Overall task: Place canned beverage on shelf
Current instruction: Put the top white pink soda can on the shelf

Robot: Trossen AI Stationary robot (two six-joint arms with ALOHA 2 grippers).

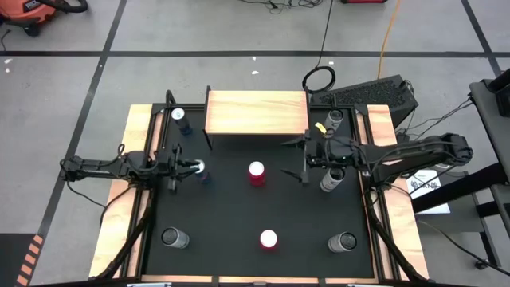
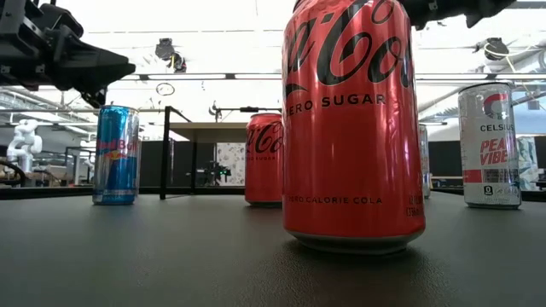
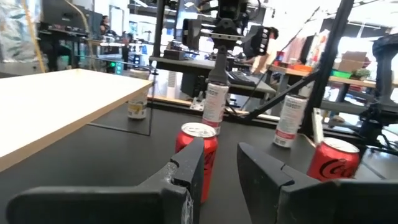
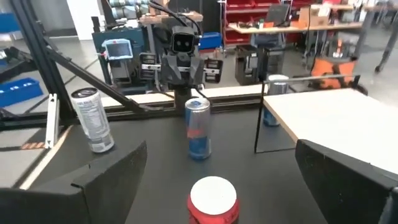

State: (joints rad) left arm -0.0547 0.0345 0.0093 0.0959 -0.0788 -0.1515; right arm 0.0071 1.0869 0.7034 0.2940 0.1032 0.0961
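The shelf (image 1: 255, 112), a light-wood board on thin black legs, stands at the table's far middle with nothing on it. A red can with a white top (image 1: 256, 173) stands upright on the black mat in front of it. My right gripper (image 1: 300, 159) hangs level and open just right of this can and higher than its top (image 4: 213, 198), touching nothing. A blue can (image 1: 204, 172) stands at the tips of my left gripper (image 1: 190, 167), which hangs above and to the left of it (image 2: 115, 153). Its fingers (image 3: 186, 174) stand a narrow gap apart with nothing between them.
More upright cans stand around the mat: a red one (image 1: 268, 240) near the front, silver ones at the near left (image 1: 174, 237) and near right (image 1: 344, 242), a white one (image 1: 332, 179) below my right arm, a blue one (image 1: 182, 119) left of the shelf, and one (image 1: 335, 119) right of it.
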